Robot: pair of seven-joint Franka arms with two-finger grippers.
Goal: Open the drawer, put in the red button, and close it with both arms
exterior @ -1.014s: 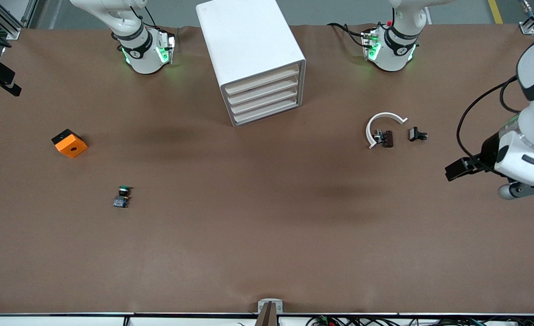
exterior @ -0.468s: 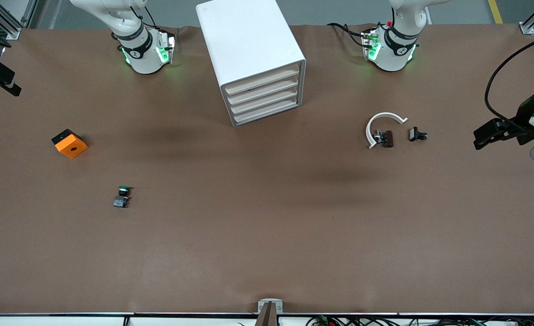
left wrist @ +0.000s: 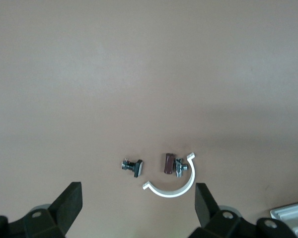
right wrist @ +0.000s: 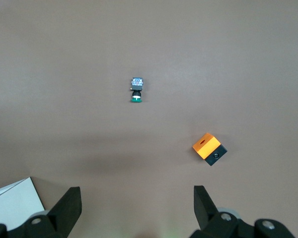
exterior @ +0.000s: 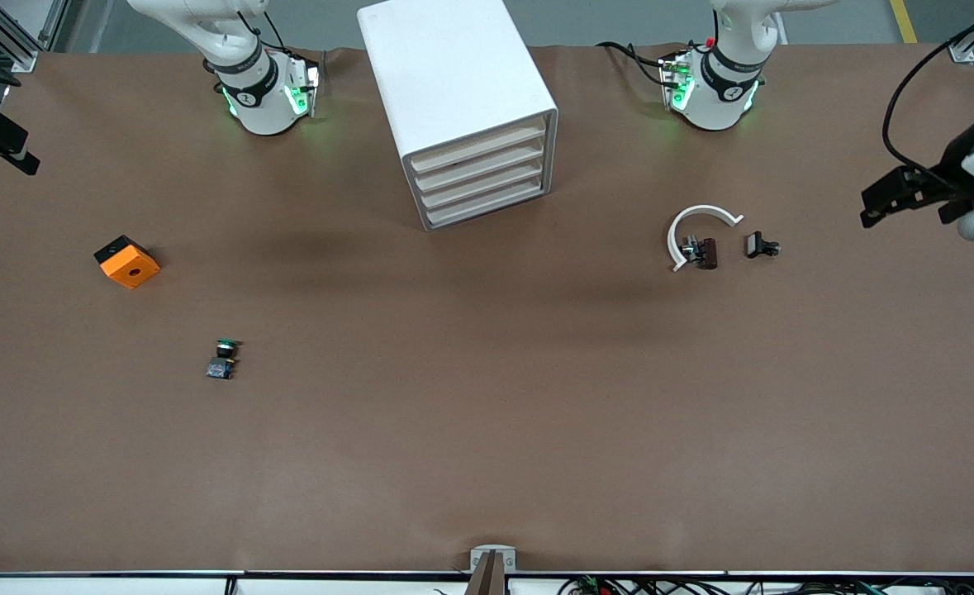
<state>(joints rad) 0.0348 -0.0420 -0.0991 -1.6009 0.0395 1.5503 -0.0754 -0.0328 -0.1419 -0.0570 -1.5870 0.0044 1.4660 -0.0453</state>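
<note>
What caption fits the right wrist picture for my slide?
Open right tool above brown table, with green-capped button, orange block and white cabinet corner.

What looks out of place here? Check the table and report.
The white cabinet stands askew to the edges of the table, its four drawers shut. The green-capped button lies tipped on its side. Nothing looks spilled or broken.

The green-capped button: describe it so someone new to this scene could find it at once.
Start at the white cabinet by the arm bases, then go toward the right arm's end of the table to the orange block. The green-capped button lies alone, nearer the front camera than that block. It is small, with a green cap, black neck and bluish base.
</note>
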